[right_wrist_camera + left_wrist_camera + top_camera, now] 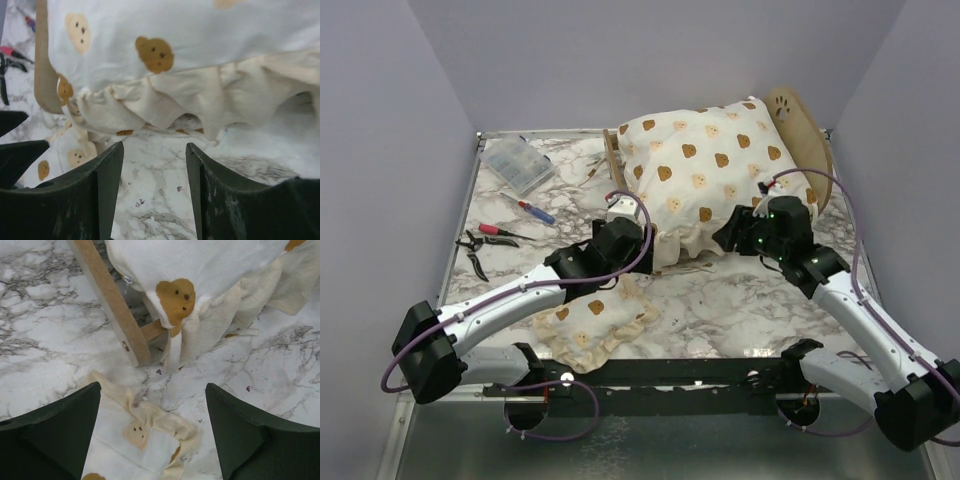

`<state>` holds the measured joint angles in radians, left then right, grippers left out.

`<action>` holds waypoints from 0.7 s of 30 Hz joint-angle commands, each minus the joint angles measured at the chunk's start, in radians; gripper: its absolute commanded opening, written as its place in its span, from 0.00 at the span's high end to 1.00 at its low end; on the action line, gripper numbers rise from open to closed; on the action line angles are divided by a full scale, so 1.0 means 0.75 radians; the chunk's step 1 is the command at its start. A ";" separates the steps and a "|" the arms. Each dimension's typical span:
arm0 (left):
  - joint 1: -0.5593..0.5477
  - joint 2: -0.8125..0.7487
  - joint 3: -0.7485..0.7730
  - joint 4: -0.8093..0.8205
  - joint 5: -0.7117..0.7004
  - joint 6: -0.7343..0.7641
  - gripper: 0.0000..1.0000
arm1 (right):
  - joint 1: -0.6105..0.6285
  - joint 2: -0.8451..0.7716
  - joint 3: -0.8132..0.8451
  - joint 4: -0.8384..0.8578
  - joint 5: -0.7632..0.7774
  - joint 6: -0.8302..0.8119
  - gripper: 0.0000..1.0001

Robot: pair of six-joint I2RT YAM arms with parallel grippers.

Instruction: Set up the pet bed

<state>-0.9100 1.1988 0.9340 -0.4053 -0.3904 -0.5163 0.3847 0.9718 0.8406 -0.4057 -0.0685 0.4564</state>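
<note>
Both grippers, left and right, have their jaws apart with nothing between them, well above the table beside the cushion. That cushion covers the pet bed, which sits toward the table's far right corner. One pillow lies by the near edge.

Table: marble top
Bed: 1 o'clock
Pillow: 7 o'clock
Box: 10 o'clock
Screwdrivers: 9 o'clock
Pliers: 9 o'clock
</note>
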 commanded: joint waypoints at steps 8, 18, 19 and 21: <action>-0.115 0.218 -0.066 0.316 -0.228 -0.165 0.51 | 0.095 0.021 -0.211 0.287 -0.110 0.127 0.42; -0.137 0.337 -0.122 0.415 -0.383 -0.234 0.64 | 0.094 -0.013 -0.290 0.304 -0.147 0.115 0.41; -0.138 0.339 -0.136 0.438 -0.382 -0.241 0.64 | 0.094 -0.016 -0.298 0.305 -0.148 0.111 0.41; -0.141 0.342 -0.161 0.479 -0.369 -0.247 0.66 | 0.094 -0.022 -0.304 0.304 -0.148 0.101 0.41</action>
<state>-1.0096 1.4414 0.8574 -0.1276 -0.6159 -0.6689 0.4519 0.9783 0.6334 -0.2070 -0.1528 0.5419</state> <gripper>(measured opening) 0.360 0.593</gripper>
